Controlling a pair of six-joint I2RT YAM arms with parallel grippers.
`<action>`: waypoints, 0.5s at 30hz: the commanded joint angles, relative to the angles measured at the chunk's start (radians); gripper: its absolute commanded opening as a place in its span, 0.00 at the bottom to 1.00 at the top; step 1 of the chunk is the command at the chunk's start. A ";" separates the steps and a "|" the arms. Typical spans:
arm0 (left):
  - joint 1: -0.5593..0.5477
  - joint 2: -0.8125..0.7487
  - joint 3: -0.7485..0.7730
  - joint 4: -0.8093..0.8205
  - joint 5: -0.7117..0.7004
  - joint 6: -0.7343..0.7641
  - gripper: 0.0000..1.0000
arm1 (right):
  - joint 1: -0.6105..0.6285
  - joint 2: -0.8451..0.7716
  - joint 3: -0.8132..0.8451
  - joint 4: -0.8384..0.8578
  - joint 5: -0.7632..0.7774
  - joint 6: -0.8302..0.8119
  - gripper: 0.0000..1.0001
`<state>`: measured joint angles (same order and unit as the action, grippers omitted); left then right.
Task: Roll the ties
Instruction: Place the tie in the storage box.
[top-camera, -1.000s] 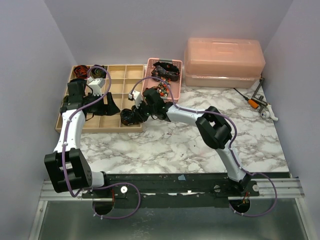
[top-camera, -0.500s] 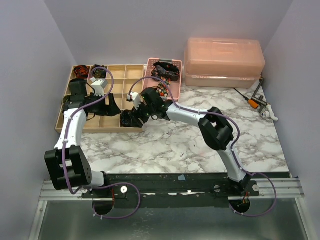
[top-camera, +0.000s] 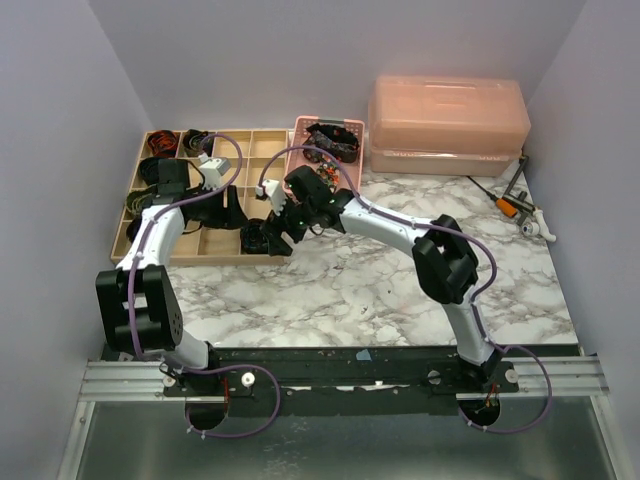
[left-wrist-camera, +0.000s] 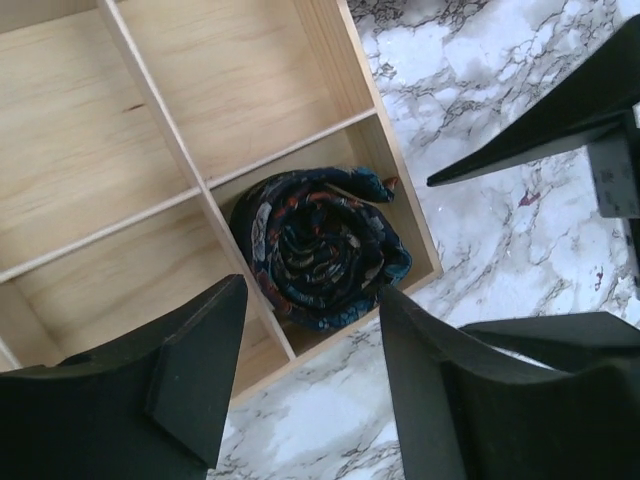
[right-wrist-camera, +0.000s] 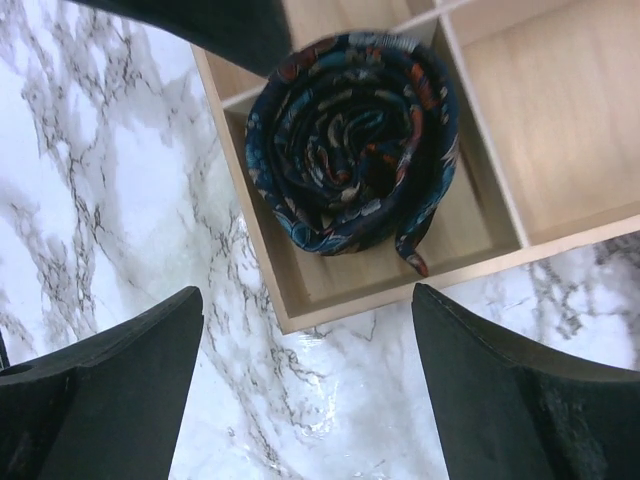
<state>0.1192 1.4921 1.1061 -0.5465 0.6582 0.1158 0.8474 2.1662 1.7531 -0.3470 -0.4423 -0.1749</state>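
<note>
Closest in, both my pairs of jaws stand spread with nothing between them: my left gripper (left-wrist-camera: 312, 292) and my right gripper (right-wrist-camera: 308, 298) each hang over the same spot, looking down past their own dark fingers. Just below lies the rolled tie (right-wrist-camera: 350, 140), a navy coil with teal and orange print, sitting in the near right corner compartment of the wooden tray (left-wrist-camera: 170, 130), against its divider and close to its outer wall. I judge the step to be letting go of this coil and backing off. To do it well I should lift each wrist straight up, one at a time, with the fingers kept wide, because a loose tail end (right-wrist-camera: 415, 265) pokes out by the tray wall and a sideways drag could snag it and unwind the spiral. I cannot see the underside of the coil, nor whether that tail is tucked. From above, my arms cover most of that compartment. Farther back, dark coils (top-camera: 160, 140) fill the far left compartments, too small to count, and the pink basket (top-camera: 305, 135) holds a tangle I cannot sort into separate ties.
</note>
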 joint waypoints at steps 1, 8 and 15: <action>-0.041 0.074 0.076 0.054 -0.018 0.033 0.53 | -0.024 -0.078 0.106 -0.121 0.021 -0.070 0.88; -0.116 0.194 0.135 0.078 -0.071 0.066 0.44 | -0.119 -0.142 0.182 -0.195 -0.005 -0.019 0.92; -0.151 0.279 0.152 0.016 -0.089 0.082 0.28 | -0.190 -0.247 0.129 -0.167 0.137 0.013 1.00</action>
<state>-0.0273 1.7336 1.2373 -0.4847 0.5941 0.1680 0.6765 1.9884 1.9087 -0.4908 -0.4011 -0.1715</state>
